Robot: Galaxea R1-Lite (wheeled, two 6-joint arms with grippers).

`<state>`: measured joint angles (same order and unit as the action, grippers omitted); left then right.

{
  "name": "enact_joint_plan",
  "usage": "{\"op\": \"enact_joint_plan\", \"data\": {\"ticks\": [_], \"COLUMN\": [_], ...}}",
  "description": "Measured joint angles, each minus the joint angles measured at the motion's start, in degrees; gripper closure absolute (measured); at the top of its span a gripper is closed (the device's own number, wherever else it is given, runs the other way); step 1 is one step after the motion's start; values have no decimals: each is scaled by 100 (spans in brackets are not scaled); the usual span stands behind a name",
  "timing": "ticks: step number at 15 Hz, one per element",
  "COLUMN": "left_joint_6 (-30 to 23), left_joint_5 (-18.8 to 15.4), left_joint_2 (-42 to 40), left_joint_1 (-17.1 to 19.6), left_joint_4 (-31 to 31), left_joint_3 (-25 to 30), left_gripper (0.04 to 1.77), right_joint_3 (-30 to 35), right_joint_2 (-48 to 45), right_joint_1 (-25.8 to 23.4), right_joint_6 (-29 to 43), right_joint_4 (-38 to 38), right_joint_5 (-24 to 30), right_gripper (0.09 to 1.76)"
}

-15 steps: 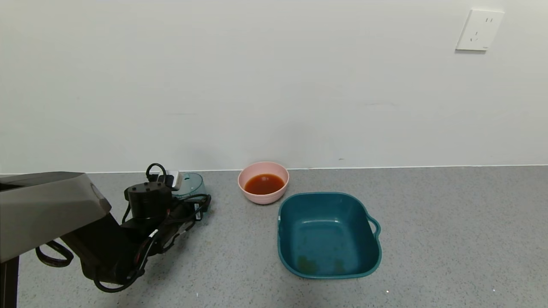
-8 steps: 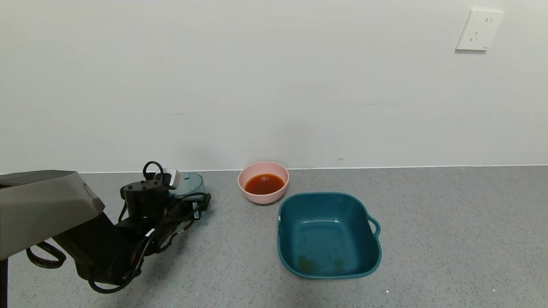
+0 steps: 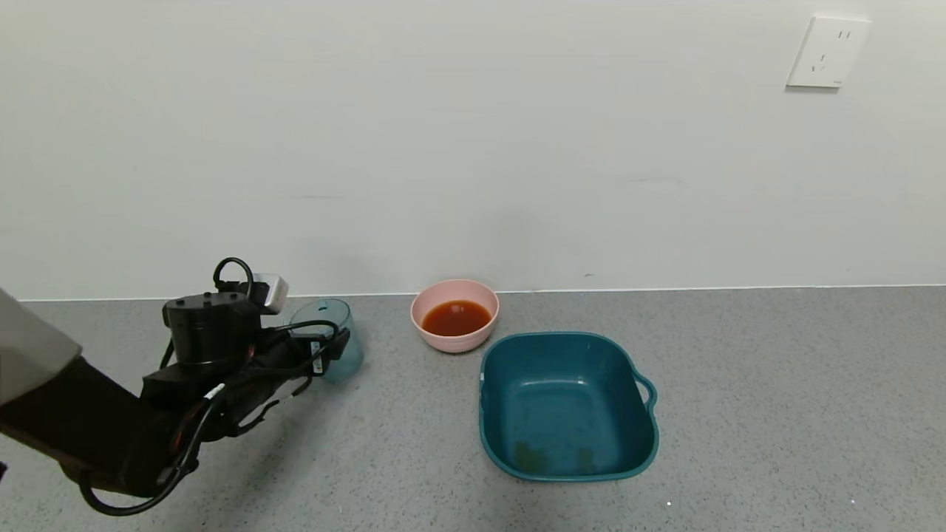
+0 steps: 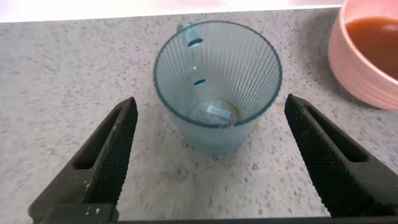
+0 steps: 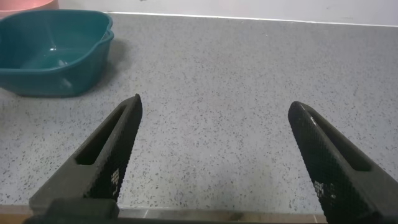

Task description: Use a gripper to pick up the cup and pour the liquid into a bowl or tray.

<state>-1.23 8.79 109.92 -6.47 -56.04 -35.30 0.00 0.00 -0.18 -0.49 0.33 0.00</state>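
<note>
Cup (image 4: 217, 87): thin translucent blue-grey plastic, ribbed wall, upright on the grey counter (image 3: 776, 414), just left of the pink bowl (image 3: 454, 341). Nearly empty, only a trace at the bottom; judged very light, easily tipped or squeezed. Best hold: mid-wall, light pressure.
Liquid (image 3: 456, 318): reddish-brown, lying in the bowl.
Left pincer (image 4: 211, 155): spread wide, fingers (image 4: 106, 155) either side of the cup, not touching.
Right pincer (image 5: 214, 158): spread wide over bare counter, near the teal tub (image 5: 53, 50); idle.
</note>
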Motion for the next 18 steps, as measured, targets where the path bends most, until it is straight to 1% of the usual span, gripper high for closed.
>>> {"op": "enact_joint_plan", "data": {"ticks": [6, 10, 15, 18], "left_joint_6": [39, 110, 335, 412], "left_joint_5": [-15, -163, -204, -229], "left_joint_2": [-1654, -2839, -4397, -5337], "left_joint_1": [13, 15, 11, -13], "left_joint_4": [1387, 2297, 2917, 3586], "left_joint_3": [41, 157, 562, 733], "left_gripper": [11, 11, 10, 10], "right_joint_3": [0, 0, 0, 0], "right_joint_2": [0, 0, 0, 0], "right_joint_1": [0, 0, 0, 0], "right_joint_6": [0, 2, 0, 0], "right_joint_4": [0, 2, 2, 0], "right_joint_5": [0, 0, 0, 0], "right_gripper": [14, 14, 14, 14]}}
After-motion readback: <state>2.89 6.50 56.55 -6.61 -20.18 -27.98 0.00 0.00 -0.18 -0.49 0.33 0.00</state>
